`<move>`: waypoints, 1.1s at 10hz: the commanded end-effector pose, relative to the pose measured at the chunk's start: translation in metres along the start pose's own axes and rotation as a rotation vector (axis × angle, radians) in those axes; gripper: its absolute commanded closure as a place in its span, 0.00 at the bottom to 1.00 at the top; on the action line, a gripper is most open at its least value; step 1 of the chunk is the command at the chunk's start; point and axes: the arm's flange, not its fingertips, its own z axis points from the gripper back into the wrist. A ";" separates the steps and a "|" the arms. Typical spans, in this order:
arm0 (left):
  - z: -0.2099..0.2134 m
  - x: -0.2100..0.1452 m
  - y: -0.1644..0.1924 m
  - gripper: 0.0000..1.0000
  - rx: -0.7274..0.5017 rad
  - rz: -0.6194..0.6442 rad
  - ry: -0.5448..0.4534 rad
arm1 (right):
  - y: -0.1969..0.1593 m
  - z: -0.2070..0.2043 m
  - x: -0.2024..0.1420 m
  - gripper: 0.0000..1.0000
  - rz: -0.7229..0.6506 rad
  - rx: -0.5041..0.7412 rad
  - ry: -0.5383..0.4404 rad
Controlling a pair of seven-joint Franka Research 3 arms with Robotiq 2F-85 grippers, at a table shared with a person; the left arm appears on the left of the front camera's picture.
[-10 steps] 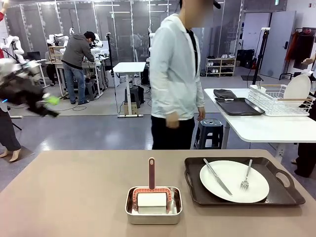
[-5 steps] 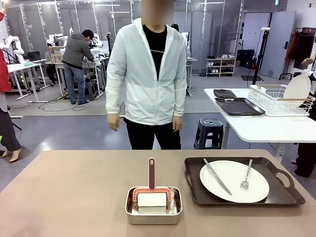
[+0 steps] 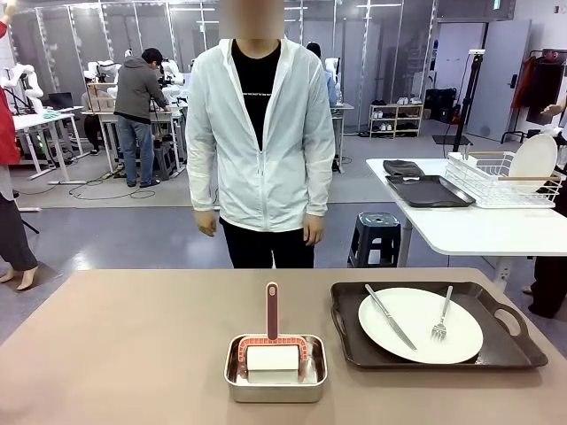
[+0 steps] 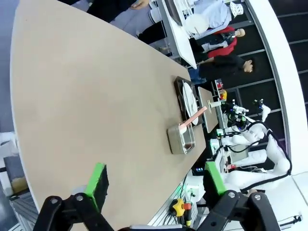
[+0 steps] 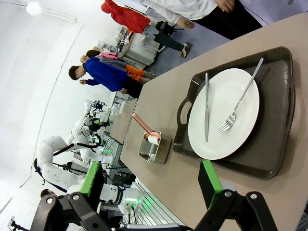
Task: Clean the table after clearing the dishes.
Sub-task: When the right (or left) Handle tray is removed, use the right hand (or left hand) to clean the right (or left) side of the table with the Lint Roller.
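Over the bare left end of the large tan-brown matte table [image 3: 124,336], the left gripper [image 4: 155,179] hangs with its green pads spread wide and nothing between them. Mid-table sits a small shiny steel rectangular pan [image 3: 275,382] holding a white block [image 3: 273,358] and a tool with an upright pink-red handle [image 3: 272,310]. That handle looks the natural place to grasp.

To its right, just beside the pan, lies a dark brown handled tray [image 3: 347,351] carrying a round white plate [image 3: 462,345], a metal knife [image 3: 390,317] and a fork [image 3: 441,317]. The plate is likely stiff, smooth and breakable, and the loose cutlery could slide. Lifting the tray level by its end handles seems safest.

The right gripper [image 5: 150,176] is likewise wide open and empty. A person in a white jacket [image 3: 261,150] stands at the far edge, and a white-topped table [image 3: 461,232] is beyond.
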 end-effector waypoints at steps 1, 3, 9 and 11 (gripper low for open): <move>-0.006 0.005 -0.007 0.00 -0.005 -0.041 0.018 | 0.003 0.000 -0.002 0.00 0.006 0.005 -0.003; -0.006 0.005 -0.007 0.00 -0.005 -0.041 0.018 | 0.003 0.000 -0.002 0.00 0.006 0.005 -0.003; -0.006 0.005 -0.007 0.00 -0.005 -0.041 0.018 | 0.003 0.000 -0.002 0.00 0.006 0.005 -0.003; -0.006 0.005 -0.007 0.00 -0.005 -0.041 0.018 | 0.003 0.000 -0.002 0.00 0.006 0.005 -0.003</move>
